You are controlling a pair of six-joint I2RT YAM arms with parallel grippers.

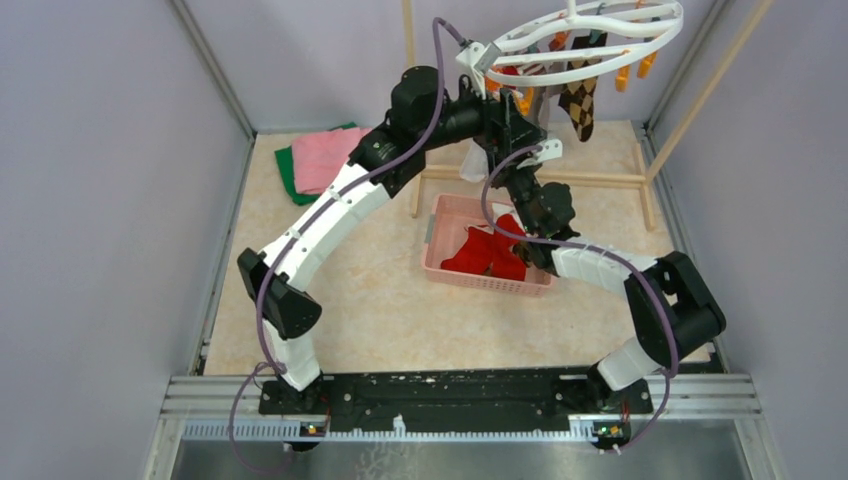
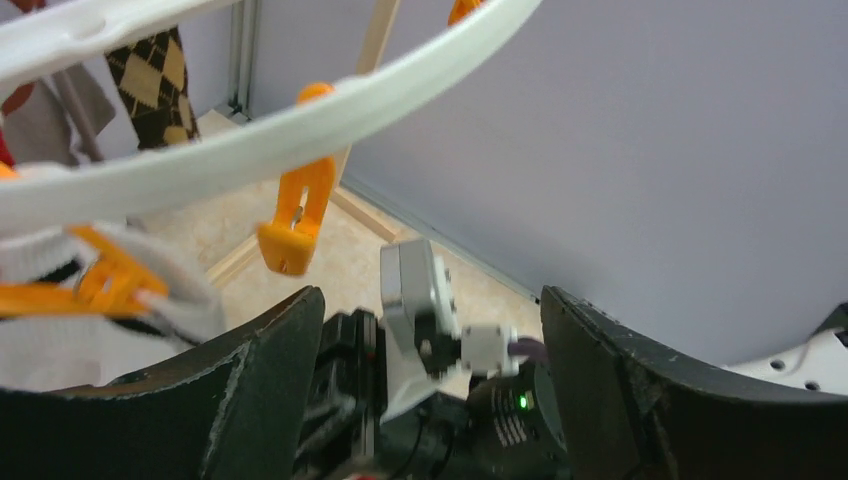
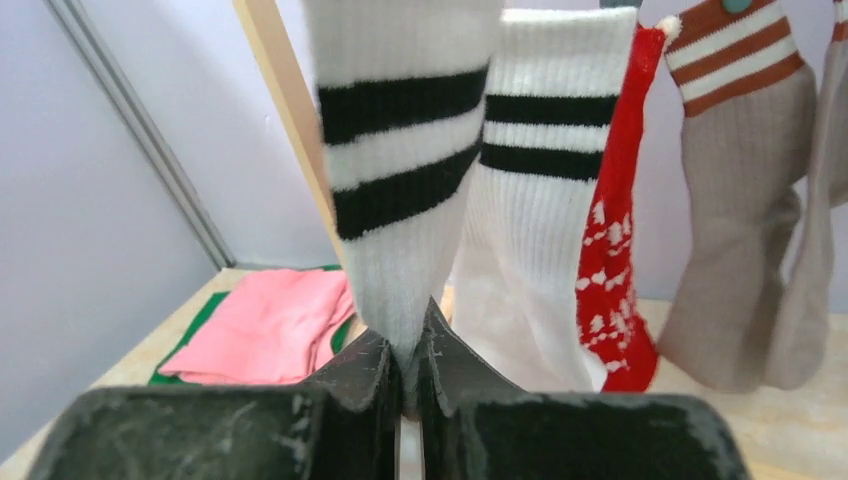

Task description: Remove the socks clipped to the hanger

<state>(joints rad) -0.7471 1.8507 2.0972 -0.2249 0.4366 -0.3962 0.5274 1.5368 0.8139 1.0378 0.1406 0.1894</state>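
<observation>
Round white plastic hanger ring (image 1: 600, 35) with orange clips, far right of overhead view, inside light wooden rack frame (image 1: 600, 180). Clipped to it, hanging down:
- brown-and-tan argyle sock (image 1: 580, 100)
- white ribbed sock with black stripes (image 3: 400, 200), nearest the right wrist camera
- second white black-striped sock (image 3: 540, 190), just behind
- red sock with white pattern (image 3: 615, 260), beside that
- grey sock with brown-and-white striped cuff (image 3: 740, 260), furthest right

Middle of white ribbed sock with black stripes pinched in right gripper (image 3: 408, 375), jaws narrow, nearly touching, fabric between.

Left gripper (image 2: 430, 300) up by the near-left rim of the ring, jaws spread wide, holding nothing. Ring rim crossing above the fingers in left wrist view. Free orange plastic clip (image 2: 295, 215) dangling from it. Another orange clip (image 2: 100, 285) at left of that view, biting white striped fabric.

Below the hanger, on beige table (image 1: 350, 290): pink plastic basket (image 1: 450, 215), red socks (image 1: 490, 255) lying inside. Right arm stretched across the basket's right side.

Folded pink cloth (image 1: 325, 155) on top of folded green cloth (image 1: 285, 170), far left of table, well apart from basket.
</observation>
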